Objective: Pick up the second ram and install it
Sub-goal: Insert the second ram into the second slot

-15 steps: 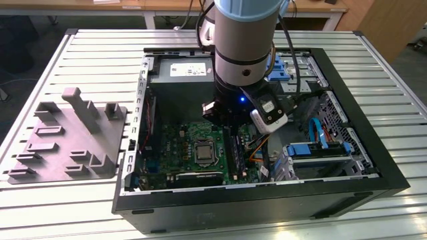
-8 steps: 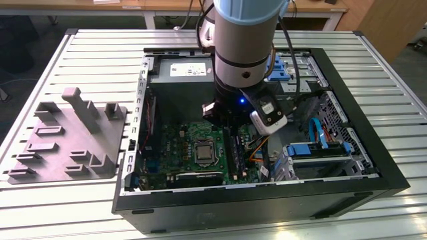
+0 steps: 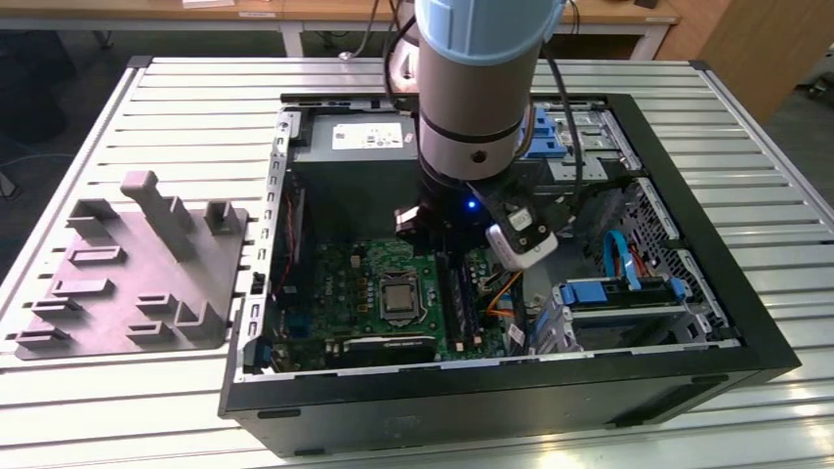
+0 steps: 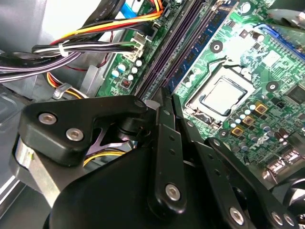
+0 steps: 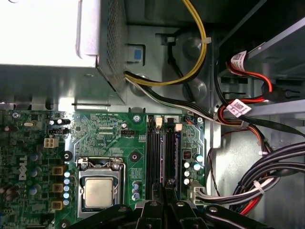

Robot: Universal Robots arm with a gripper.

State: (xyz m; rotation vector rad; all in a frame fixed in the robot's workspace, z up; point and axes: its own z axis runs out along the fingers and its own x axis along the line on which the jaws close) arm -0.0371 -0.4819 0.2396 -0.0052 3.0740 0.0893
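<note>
Claw (image 5: 165, 187): fingers together, tips over the slots (image 5: 152, 152).
Memory stick (image 5: 171, 152): upright in one, beside the tips (seating unclear).
Risk: an off-centre push may tilt it, leaving one end unlatched.

Grey tray (image 3: 131, 293) sits beside open computer case (image 3: 521, 401).

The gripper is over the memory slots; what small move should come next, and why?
Probably a short, straight push down. The gripper sits at one end of the second ram, which lies in line with the memory slots; whether it is latched, I cannot tell.
</note>
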